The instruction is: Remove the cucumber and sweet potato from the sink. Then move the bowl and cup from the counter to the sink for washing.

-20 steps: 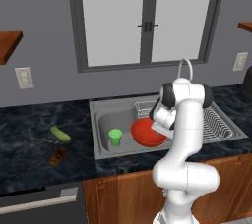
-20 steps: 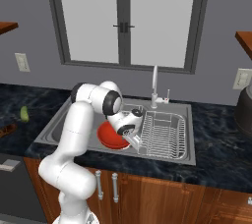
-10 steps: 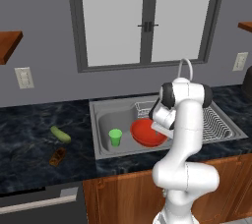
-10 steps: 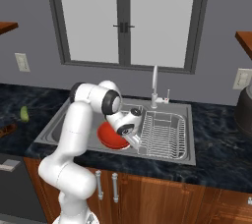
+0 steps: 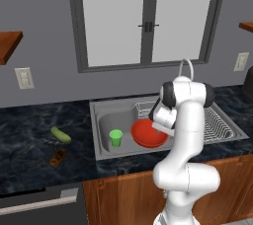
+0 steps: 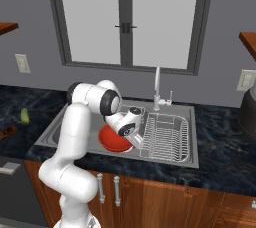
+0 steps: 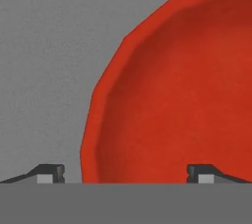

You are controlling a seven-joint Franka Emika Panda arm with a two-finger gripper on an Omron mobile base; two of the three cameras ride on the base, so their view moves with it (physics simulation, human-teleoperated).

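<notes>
The counter (image 5: 29, 140) of dark stone runs along the wall under the window, and the sink (image 5: 106, 118) is set into it. The bowl (image 5: 147, 133) sits upright on the sink floor, beside the rack (image 5: 217, 123). The gripper (image 7: 125, 173) hangs just over the bowl's rim, jaws wide apart and holding nothing: one fingertip is over the grey sink floor outside the rim, the other over the red inside. The cup (image 5: 116, 137) stands upright in the sink, just beside the bowl. The cucumber (image 5: 60, 134) and the sweet potato (image 5: 58, 156) lie on the counter near each other, well apart from the sink.
</notes>
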